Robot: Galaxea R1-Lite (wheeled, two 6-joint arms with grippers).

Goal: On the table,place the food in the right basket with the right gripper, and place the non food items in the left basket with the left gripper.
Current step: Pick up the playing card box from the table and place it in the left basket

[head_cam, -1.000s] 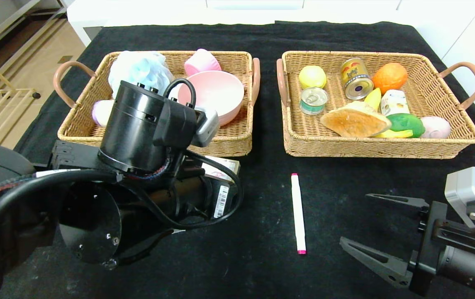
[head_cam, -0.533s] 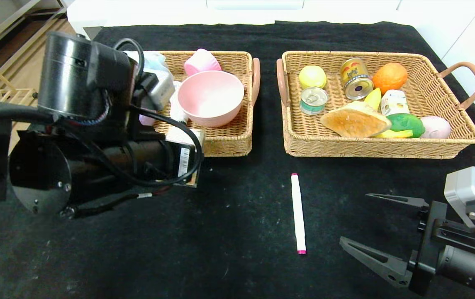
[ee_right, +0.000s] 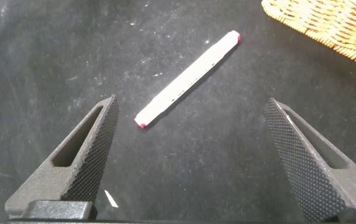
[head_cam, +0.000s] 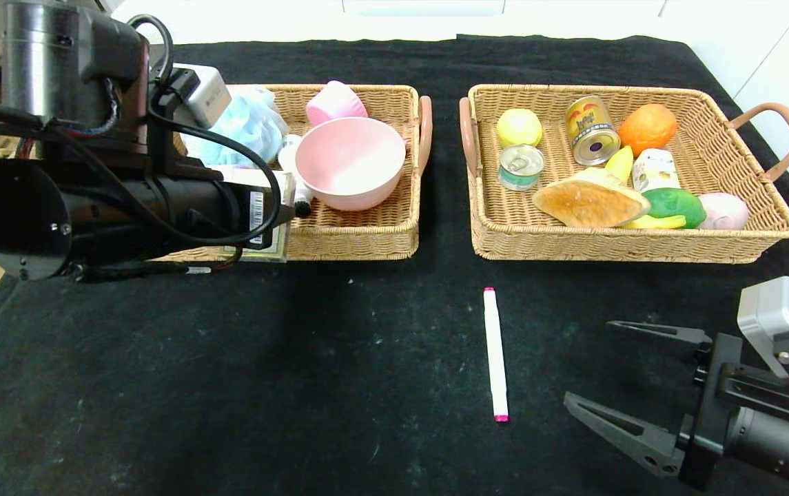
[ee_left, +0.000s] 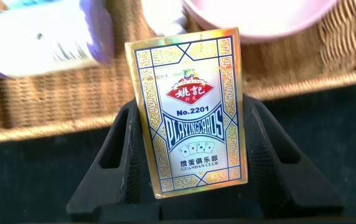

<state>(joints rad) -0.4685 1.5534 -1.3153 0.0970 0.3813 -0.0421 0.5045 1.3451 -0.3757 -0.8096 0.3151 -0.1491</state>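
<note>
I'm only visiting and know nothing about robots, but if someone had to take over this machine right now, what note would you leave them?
Left gripper: shut on the gold-and-blue playing card box, held above the near edge of the left wicker basket; not released yet.
Right gripper: open, idle low over the black table at the near right.
Done: the right wicker basket holds the food: bread, cans, fruit. The left basket already has the pink bowl and other non-food items.
Left: drop the card box into the left basket, then fetch the white marker pen with pink tip, which lies on the table in front of the baskets, with the left gripper.
</note>
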